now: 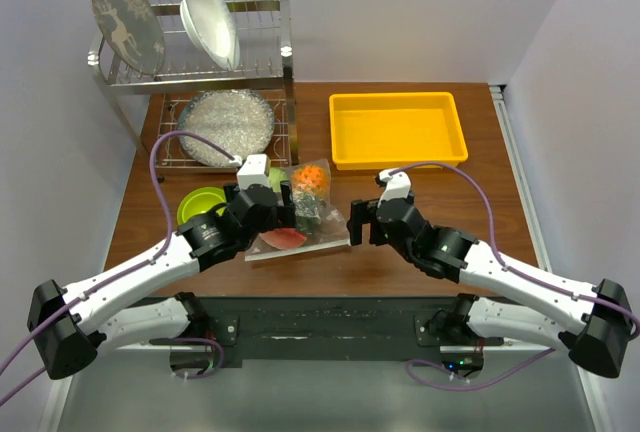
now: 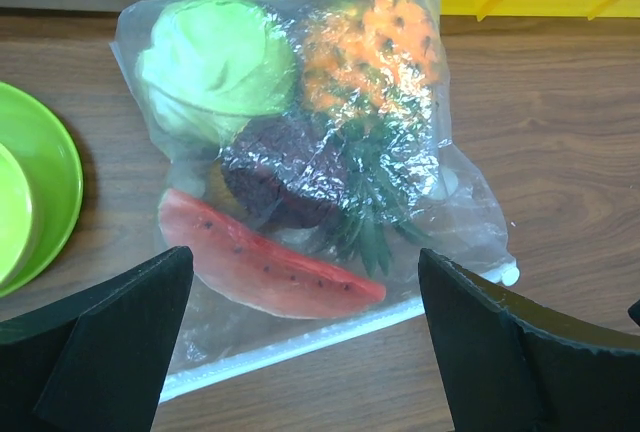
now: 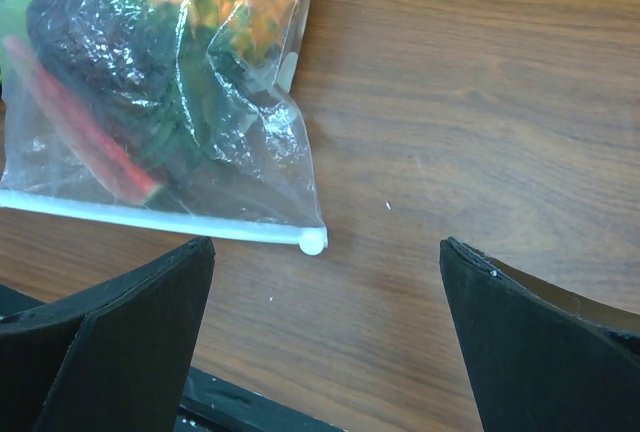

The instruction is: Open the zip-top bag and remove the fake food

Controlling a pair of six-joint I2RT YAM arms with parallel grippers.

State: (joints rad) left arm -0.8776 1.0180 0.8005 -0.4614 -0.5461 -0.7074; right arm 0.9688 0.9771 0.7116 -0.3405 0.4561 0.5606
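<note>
Black wedge-shaped fingers of the left gripper (image 2: 305, 257) frame the near view, spread wide and holding nothing; the right gripper (image 3: 325, 250) is likewise wide apart and empty, hovering just beside the bag's corner. Between them the zip-top bag (image 2: 462, 222) lies flat on the wooden table (image 3: 480, 102), its white zip strip (image 3: 150, 214) turned toward the arms and apparently sealed. The fake food is all inside: a smooth red watermelon slice (image 2: 260, 270), a knobbly orange pineapple (image 2: 370, 47) with spiky green leaves, a rough dark purple ball (image 2: 285, 167) and a pale green round fruit (image 2: 215, 57). The film is thin, crinkled and glossy. By the look of it, this is the approach stage, with the opening not yet begun; the next move likely calls for pinching the thin lip at the zip, a slippery target lying flush against the wood.
</note>
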